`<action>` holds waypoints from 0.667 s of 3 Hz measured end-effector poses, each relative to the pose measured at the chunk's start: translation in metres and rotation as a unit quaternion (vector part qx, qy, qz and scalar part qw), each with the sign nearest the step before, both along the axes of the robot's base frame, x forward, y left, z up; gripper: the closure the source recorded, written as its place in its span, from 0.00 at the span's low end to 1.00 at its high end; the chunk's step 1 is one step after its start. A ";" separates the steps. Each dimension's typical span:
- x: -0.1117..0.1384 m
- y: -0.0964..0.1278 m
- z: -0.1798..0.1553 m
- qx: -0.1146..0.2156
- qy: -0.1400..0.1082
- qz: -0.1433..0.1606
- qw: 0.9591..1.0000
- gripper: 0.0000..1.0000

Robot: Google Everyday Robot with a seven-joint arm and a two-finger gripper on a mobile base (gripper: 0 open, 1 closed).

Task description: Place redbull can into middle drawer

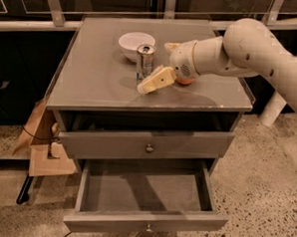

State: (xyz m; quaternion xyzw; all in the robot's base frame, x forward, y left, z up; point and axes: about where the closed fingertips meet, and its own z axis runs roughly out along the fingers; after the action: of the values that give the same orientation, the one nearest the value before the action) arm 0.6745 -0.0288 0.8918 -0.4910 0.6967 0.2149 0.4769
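Observation:
The redbull can [145, 62] stands upright on the grey cabinet top [95, 83], just in front of the white bowl. My gripper [154, 66] is right beside the can on its right side and is open. One beige finger [154, 81] reaches past the can's base at the front, and the other finger [170, 45] shows behind. The can is not held. The middle drawer [144, 191] is pulled out below and shows nothing inside. Its small knob [145, 228] is on the front panel.
A white bowl [136, 42] sits behind the can. An orange [184, 81] is mostly hidden under my wrist. The upper drawer [147, 146] is closed. A cardboard box [42, 150] stands on the floor at the left. My arm crosses the right side of the cabinet top.

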 end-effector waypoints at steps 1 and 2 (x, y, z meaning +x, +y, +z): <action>0.003 0.018 -0.004 0.014 0.006 0.019 1.000 0.00; 0.005 0.032 -0.006 0.022 0.001 0.034 0.999 0.19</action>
State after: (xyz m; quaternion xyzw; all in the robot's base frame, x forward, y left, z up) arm 0.6793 0.0037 0.8856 -0.5033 0.6756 0.2465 0.4790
